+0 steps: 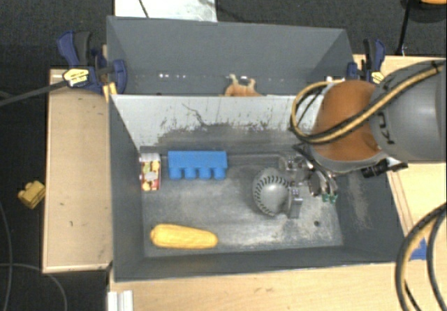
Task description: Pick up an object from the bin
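The fingers (pixel 294 201) are down beside the grey ball (pixel 269 192) on their left, open or closed I can't tell; next they should squeeze and lift.

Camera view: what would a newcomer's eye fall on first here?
The arm's orange cover stands out at the right, with the claw low beside a grey ball on the floor of the bin. At the left of the floor lie a blue block and, nearer the front, a yellow corn cob.
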You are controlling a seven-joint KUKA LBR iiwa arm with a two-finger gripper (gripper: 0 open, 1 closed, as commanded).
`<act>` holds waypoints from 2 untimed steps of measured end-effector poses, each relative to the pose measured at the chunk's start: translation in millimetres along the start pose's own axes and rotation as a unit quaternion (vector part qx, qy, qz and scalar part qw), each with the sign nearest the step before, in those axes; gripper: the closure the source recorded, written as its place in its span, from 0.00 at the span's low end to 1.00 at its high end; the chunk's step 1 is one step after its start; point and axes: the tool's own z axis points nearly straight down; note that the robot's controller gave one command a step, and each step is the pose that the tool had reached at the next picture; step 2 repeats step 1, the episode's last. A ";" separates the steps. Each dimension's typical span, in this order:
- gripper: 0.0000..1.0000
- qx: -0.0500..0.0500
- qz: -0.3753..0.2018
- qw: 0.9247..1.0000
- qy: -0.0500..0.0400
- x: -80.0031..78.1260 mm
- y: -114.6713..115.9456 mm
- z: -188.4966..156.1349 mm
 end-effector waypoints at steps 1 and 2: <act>1.00 0.000 0.000 1.000 0.000 -0.1 -0.1 0.0; 1.00 0.000 0.000 1.000 0.000 -0.1 -0.1 0.0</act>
